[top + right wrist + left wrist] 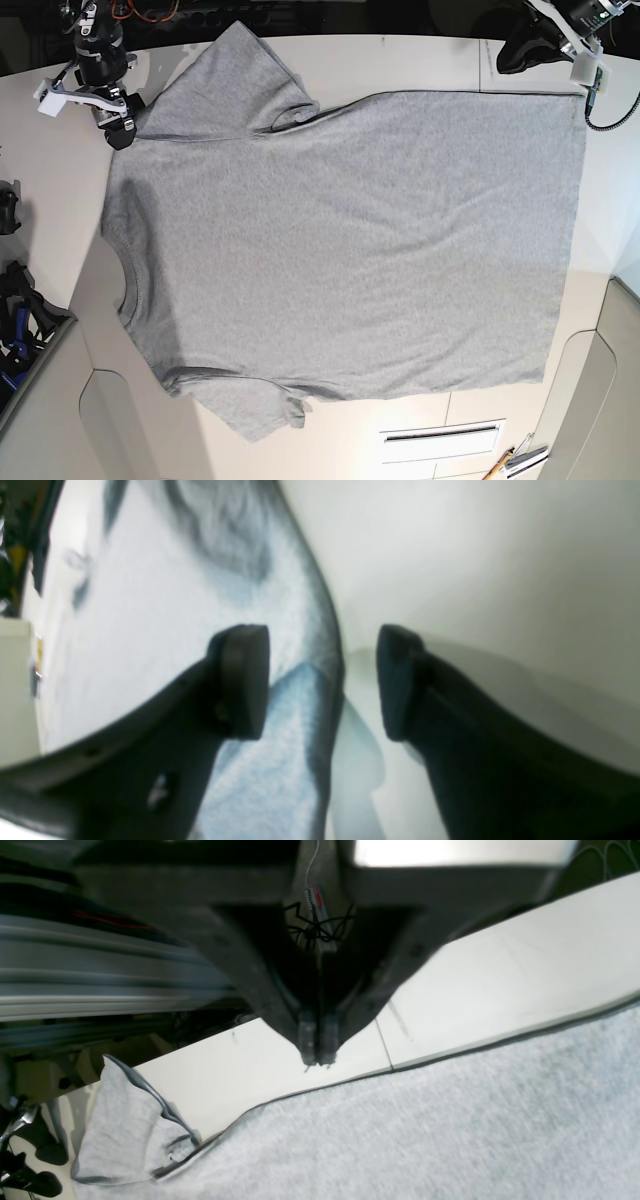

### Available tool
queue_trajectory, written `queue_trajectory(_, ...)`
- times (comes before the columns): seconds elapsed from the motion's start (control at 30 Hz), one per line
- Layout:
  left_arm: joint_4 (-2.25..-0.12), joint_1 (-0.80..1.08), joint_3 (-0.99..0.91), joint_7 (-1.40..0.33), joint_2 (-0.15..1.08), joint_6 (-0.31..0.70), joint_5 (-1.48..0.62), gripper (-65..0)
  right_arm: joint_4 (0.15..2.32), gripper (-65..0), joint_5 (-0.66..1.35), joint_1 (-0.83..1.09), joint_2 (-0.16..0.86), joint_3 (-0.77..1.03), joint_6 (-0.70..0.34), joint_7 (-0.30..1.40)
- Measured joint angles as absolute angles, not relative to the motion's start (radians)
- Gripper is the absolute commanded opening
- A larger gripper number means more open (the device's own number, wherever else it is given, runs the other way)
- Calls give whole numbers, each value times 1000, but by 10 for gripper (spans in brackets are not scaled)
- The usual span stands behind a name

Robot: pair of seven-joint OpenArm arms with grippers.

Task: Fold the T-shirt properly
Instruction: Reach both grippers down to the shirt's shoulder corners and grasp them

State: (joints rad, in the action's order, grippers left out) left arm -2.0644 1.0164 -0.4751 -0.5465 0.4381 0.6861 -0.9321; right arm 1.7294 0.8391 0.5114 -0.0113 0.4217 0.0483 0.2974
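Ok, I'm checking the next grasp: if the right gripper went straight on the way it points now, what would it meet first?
Probably the edge of the light heather-grey cotton T-shirt, lying between the open jaws of the right gripper, with the white table under it. Depth is blurred, so the gap is unclear.

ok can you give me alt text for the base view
A light grey T-shirt lies spread flat on a white table, collar to the view's left, hem to the right. The right gripper, open, sits at the shirt's shoulder edge at upper left; the left gripper is at upper right by the hem corner.
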Motion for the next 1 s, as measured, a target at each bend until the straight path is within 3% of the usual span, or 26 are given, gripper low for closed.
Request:
queue_trajectory(0.37, -2064, 1016, -475, -547, 438, 686, -932, -650, 1632, -314, 799, 433, -10, 372, 7, 271)
queue_trajectory(0.43, -2064, 1016, -475, -547, 438, 686, -932, -650, 1625, -384, 771, 432, -9, 371, -13, 277)
queue_trajectory(0.53, -2064, 1016, -475, -547, 438, 686, -934, -650, 1622, -616, 749, 432, -9, 371, -40, 290)
queue_trajectory(0.57, -2064, 1016, -475, -547, 438, 686, -936, -650, 1620, -650, 738, 438, -9, 371, -60, 285)
queue_trajectory(0.67, -2064, 1016, -475, -547, 438, 686, -936, -650, 1619, -650, 704, 437, -9, 371, -95, 291)
queue_trajectory(0.77, -2064, 1016, -475, -547, 438, 686, -936, -491, 1619, -650, 690, 432, -9, 371, -98, 297)
queue_trajectory(0.83, -2064, 1004, -475, -563, 438, 686, -936, -422, 1619, -650, 679, 428, -9, 371, -100, 301)
queue_trajectory(1.0, -2064, 934, -478, -621, 437, 688, -937, -417, 1619, -650, 672, 426, -9, 371, -102, 313)
